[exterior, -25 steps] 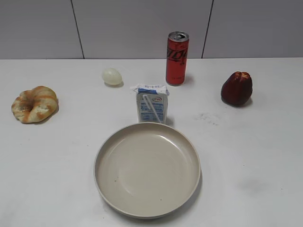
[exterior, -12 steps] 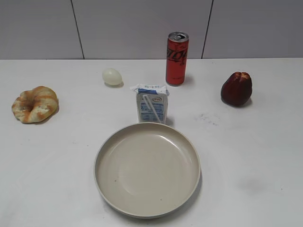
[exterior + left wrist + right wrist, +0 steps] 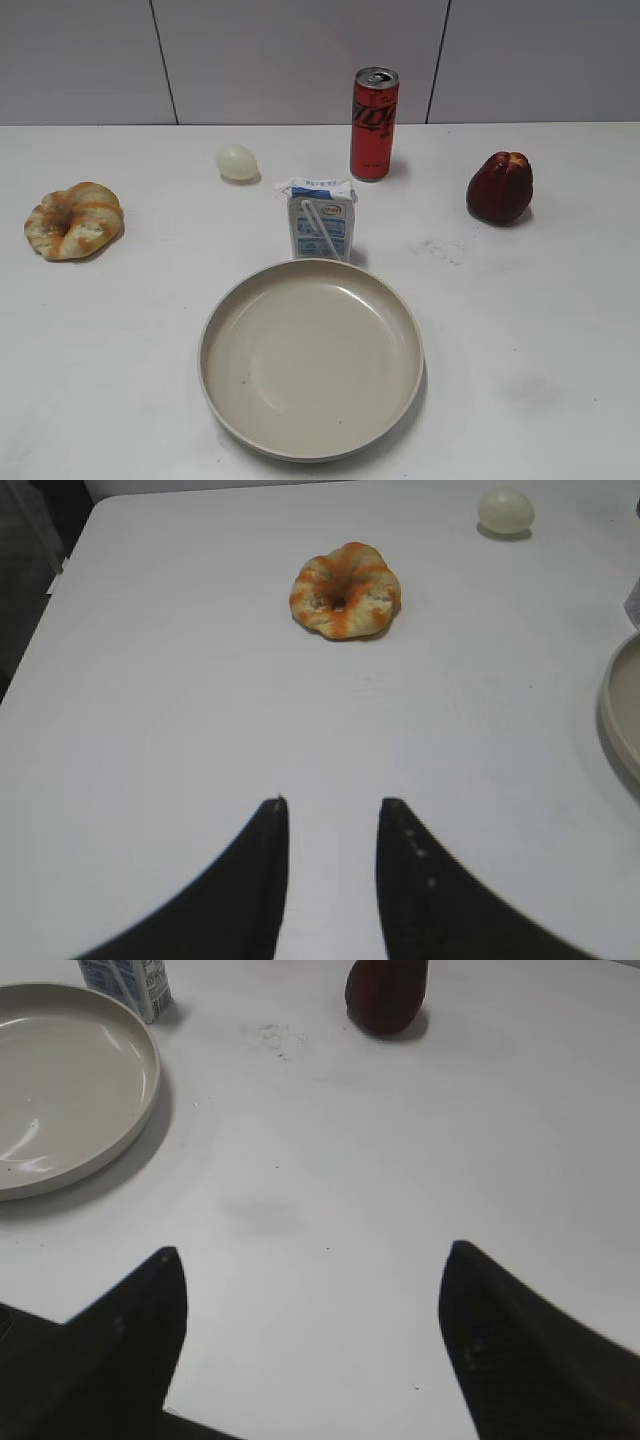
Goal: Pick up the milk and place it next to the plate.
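Left gripper [image 3: 332,805]: jaws narrowly parted, holding nothing. Right gripper [image 3: 312,1255]: jaws spread wide, holding nothing.

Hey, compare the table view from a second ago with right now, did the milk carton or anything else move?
Nothing visibly changed in the exterior view. The milk stands just behind the plate as before, and the red can, the egg, the bread ring and the dark red fruit lie where they were. Neither arm shows there.
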